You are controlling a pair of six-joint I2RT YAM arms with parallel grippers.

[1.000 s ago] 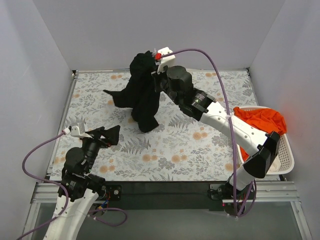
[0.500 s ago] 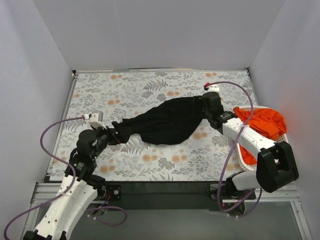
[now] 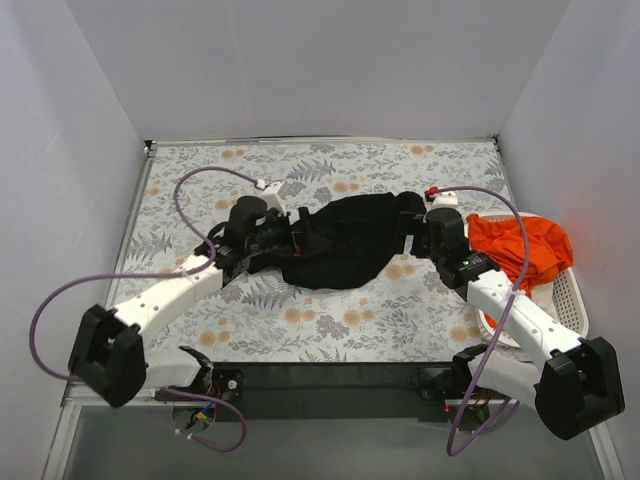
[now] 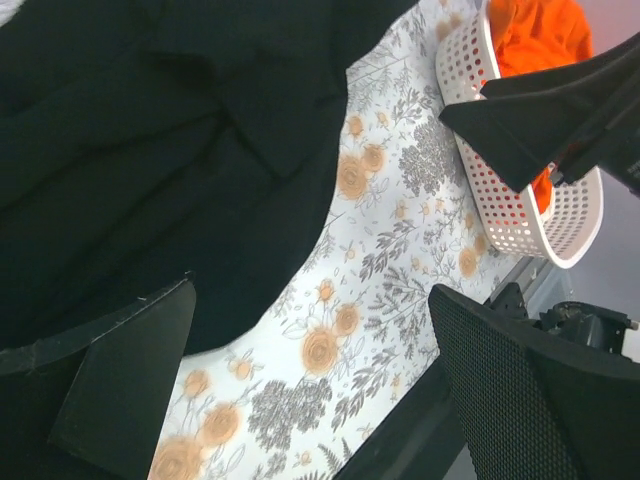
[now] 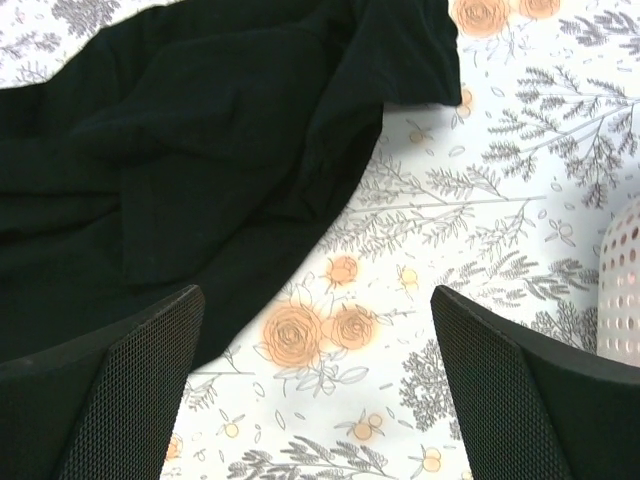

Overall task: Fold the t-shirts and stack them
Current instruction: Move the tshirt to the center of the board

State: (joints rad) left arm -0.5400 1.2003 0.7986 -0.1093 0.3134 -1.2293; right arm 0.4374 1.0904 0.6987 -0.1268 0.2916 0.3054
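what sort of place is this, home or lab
Probably a lab test cell: plain white walls enclose a floral-print table, two white robot arms bolted at its near edge, purple cables exposed.

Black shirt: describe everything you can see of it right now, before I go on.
The black shirt is plain soft cloth, with no print showing. It lies crumpled on the flowered table, its folds bunched, stretched sideways between the left gripper and the right gripper. Both have open fingers with nothing clamped. Its edge runs under one finger of each, though contact is unclear. It lies apart from the basket.
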